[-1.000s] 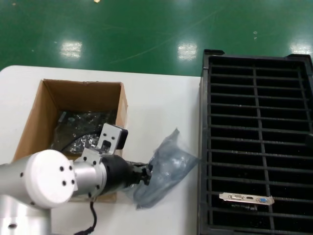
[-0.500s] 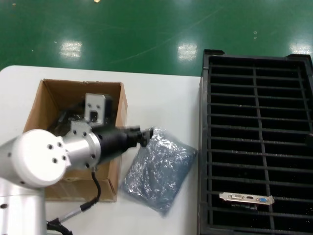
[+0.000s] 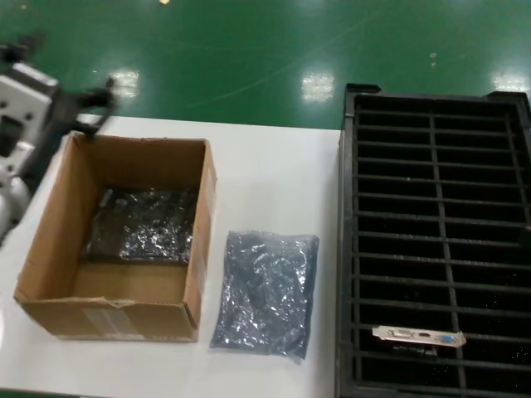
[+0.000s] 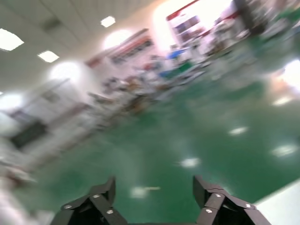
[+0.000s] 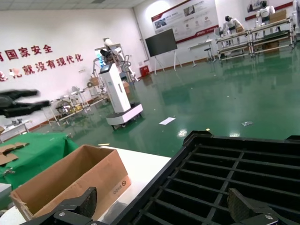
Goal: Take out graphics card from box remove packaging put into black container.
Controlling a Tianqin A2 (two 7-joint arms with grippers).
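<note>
Graphics card (image 3: 417, 337) sat slotted in black container (image 3: 348, 249), done. Empty packaging (image 3: 265, 292) lay on table beside box (image 3: 108, 319); another bagged card (image 3: 141, 225) left inside. Left gripper (image 4: 152, 199) spread, raised off box's far corner; right gripper (image 5: 164, 206) spread, idle over container.

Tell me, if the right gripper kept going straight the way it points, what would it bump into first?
Probably the black container. The right gripper, jaws open, aims low across its ribbed slots, with the box off to one side. Depth is hard to judge, so it might skim just over the top.
</note>
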